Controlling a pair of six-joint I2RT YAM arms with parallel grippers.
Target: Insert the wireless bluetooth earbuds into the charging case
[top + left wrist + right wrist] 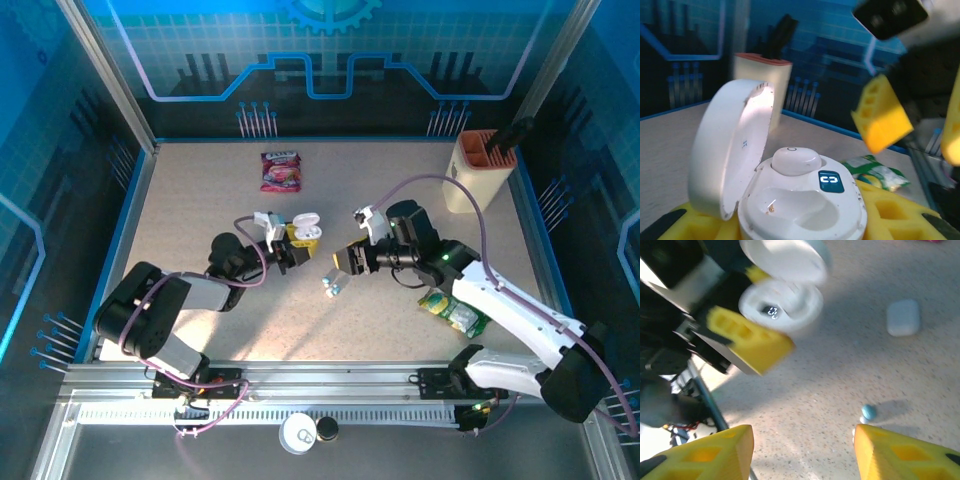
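The left gripper (288, 250) clasps the open white charging case (306, 228). Just right of the case hangs the right gripper (340, 268), small earbuds (331, 288) lying close by.

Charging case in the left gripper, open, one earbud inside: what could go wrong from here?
1. The loose blue earbud on the table is tiny and rounded; the open right gripper may pinch it badly and let it roll away.
2. The empty slot lies close to the raised lid and the seated earbud; the gripper could knock the lid or shift the charging case in the left gripper.
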